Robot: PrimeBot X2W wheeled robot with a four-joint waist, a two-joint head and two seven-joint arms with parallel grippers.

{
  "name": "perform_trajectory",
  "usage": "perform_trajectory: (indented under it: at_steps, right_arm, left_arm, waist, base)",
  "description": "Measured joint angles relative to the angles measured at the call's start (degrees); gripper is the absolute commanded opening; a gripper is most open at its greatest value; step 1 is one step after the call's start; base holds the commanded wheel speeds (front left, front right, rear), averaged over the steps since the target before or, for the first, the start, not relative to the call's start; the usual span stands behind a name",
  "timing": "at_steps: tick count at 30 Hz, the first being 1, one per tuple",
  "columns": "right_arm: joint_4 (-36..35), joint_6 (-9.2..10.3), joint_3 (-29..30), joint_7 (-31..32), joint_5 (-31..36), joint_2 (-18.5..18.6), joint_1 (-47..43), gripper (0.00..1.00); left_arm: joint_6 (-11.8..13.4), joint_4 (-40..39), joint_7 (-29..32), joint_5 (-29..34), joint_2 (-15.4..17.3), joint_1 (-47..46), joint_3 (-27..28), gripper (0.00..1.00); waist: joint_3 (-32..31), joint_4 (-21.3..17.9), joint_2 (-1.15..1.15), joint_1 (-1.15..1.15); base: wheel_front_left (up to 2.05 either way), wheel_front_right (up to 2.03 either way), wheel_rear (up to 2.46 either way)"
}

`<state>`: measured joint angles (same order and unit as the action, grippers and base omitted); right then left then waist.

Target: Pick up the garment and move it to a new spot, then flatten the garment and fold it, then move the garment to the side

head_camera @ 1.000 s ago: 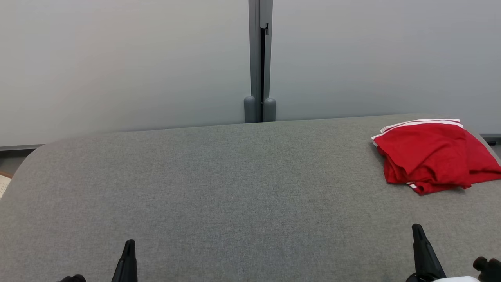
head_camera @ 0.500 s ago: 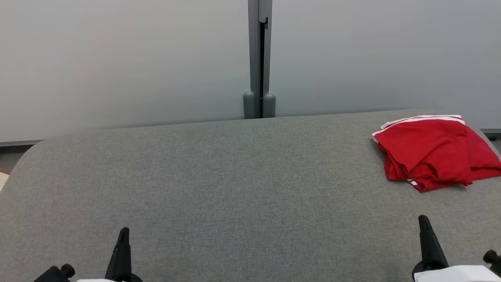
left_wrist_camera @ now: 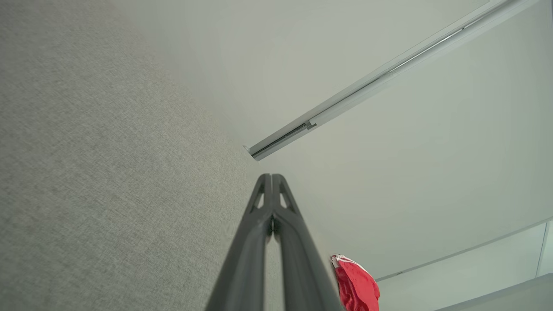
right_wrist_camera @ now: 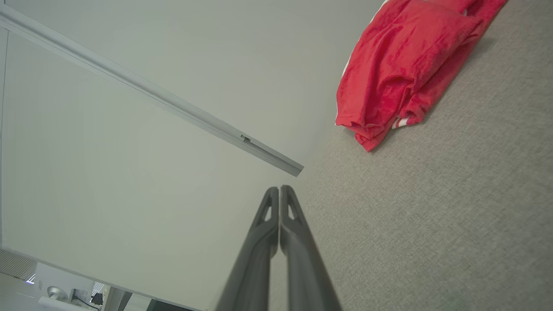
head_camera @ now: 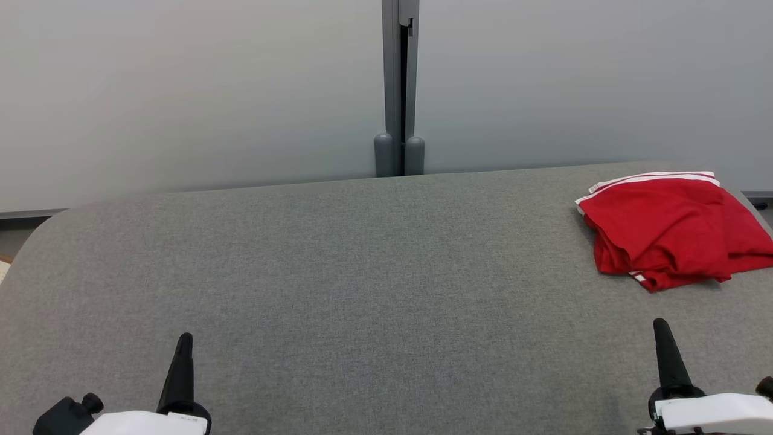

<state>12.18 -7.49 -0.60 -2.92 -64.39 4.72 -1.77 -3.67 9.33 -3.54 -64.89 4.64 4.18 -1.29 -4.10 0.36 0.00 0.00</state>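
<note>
A red garment (head_camera: 671, 228) with white stripes along its edge lies folded and somewhat rumpled at the far right of the grey cloth-covered counter (head_camera: 362, 272), close to the counter's far edge and its right edge. The striped edge faces the far side, and a small striped corner shows at the near side of the bundle. The garment lies flat on the counter with nothing touching it. The left gripper (head_camera: 184, 338) is at the near left, above the counter, with its jaws pressed together and nothing between them. It points toward the far side and is well apart from the garment. The left wrist view shows the same closed pair of fingers (left_wrist_camera: 272, 178), with the garment (left_wrist_camera: 356, 285) small and far off to the right beyond them. The right gripper (head_camera: 661, 326) is at the near right, with its jaws likewise together and empty. It is nearer than the garment and clear of it, with a stretch of bare counter between the two. In the right wrist view the fingers (right_wrist_camera: 280, 190) meet at the tips, and the garment (right_wrist_camera: 402, 65) lies ahead and to the right on the counter. Behind the counter stands a pale wall (head_camera: 181, 90), divided by a grey upright post (head_camera: 398, 72).
</note>
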Motion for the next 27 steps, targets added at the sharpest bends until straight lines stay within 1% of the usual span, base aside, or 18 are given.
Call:
perform_trajectory:
  at_steps: [27]
  right_arm:
    - [0.70, 0.00, 2.40, 3.70, -13.93, -0.20, 3.64, 0.00]
  left_arm:
    - [-1.81, 2.16, 3.69, -14.10, 0.04, -4.75, 2.37, 0.00]
  waist:
    - [1.77, -0.15, 0.00, 0.00]
  base:
    - [0.00, 0.00, 0.00]
